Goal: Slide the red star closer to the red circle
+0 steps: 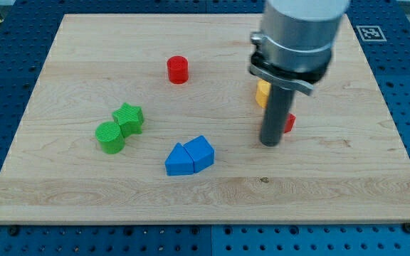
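Note:
The red circle (pixel 178 70) stands at the upper middle of the wooden board (pixel 84 57). The red star (pixel 289 123) is at the view's right of centre, mostly hidden behind my rod; only a small red edge shows. My tip (pixel 270 143) rests on the board just at the view's left and bottom of the red star, touching or nearly touching it. The red circle lies well to the tip's upper left.
A yellow block (pixel 263 93) sits behind the rod, just above the red star, partly hidden. A green star (pixel 129 117) and a green circle (pixel 109 137) touch at the left. Two blue blocks (pixel 179 161) (pixel 200 151) sit together at the lower middle.

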Controlling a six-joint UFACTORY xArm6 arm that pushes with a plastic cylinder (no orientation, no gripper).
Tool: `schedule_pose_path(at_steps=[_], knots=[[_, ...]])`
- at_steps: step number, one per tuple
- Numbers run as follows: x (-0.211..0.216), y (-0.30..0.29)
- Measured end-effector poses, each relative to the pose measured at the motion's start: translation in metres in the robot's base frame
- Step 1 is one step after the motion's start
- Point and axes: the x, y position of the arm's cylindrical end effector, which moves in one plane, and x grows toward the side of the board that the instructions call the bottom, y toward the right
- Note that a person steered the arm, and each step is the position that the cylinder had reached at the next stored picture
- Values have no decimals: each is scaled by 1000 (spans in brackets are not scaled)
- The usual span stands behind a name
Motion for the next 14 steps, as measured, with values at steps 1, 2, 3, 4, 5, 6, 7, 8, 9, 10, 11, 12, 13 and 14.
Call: schedule_pose_path(at_steps=[1, 2, 3, 4, 5, 6, 7, 8, 9, 10, 11, 12, 13, 14], knots=[[6, 53], [-7, 86], [-16, 81], [-16, 58], [-24, 40], [-38, 28], [-38, 15], [-38, -7], [-38, -32], [-38, -57], [-38, -78], [-42, -97], [-46, -115], [-65, -133]])
